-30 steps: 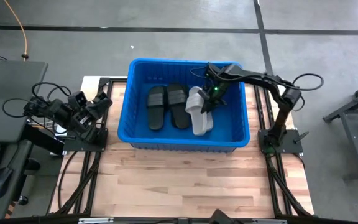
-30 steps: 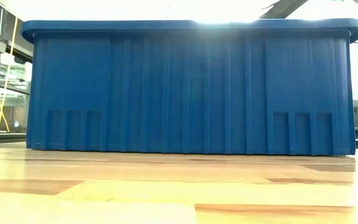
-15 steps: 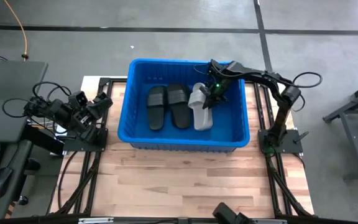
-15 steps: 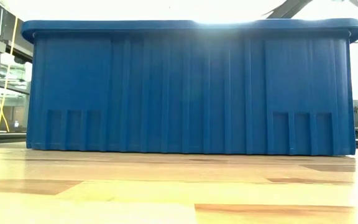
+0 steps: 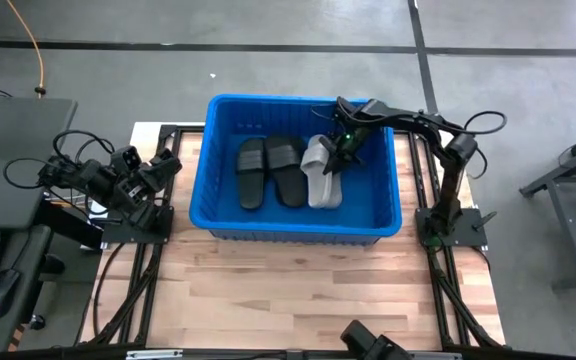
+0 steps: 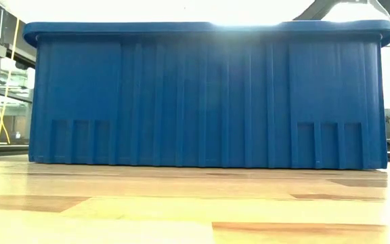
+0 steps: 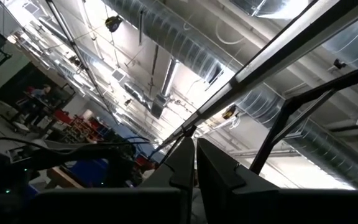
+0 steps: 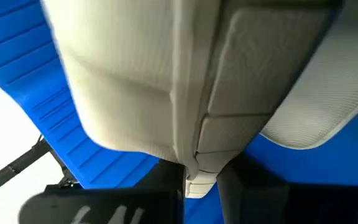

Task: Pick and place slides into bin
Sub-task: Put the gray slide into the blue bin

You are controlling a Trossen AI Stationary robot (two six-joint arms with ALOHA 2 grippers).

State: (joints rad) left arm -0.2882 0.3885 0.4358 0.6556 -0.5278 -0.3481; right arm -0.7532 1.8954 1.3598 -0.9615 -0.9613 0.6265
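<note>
The blue bin (image 5: 226, 205) stands at the middle of the table; the low view shows only its near wall (image 6: 202, 102). Inside it two black slides (image 5: 270, 170) lie flat side by side. A light grey slide (image 5: 318, 175) lies to their right and fills the right wrist view (image 8: 135, 81). My right gripper (image 5: 335, 160) reaches into the bin from the right and is shut on the grey slide. My left gripper (image 5: 164, 164) waits folded at the table's left edge, shut and empty, pointing up at the ceiling (image 7: 194, 171). A second light grey slide is partly hidden behind the held one. My right gripper holds the light grey slide by a thin edge (image 8: 193, 168) that runs between its two fingers, on the slide's right side near its middle (image 5: 328, 165). The fingers slant down from the table's right. The slide sits low in the bin; whether it rests on the floor does not show.
The bin's right part (image 5: 373, 180) beside the grey slide is bare blue floor. Bare wooden tabletop (image 5: 298, 290) lies in front of the bin. Arm bases and cables stand at both table sides (image 5: 448, 225).
The grey slide stood askew in the bin; its near end has swung a little toward the table's left, and it now lies straighter beside the black slides. My right gripper has stayed on it and shifted slightly toward the far edge.
</note>
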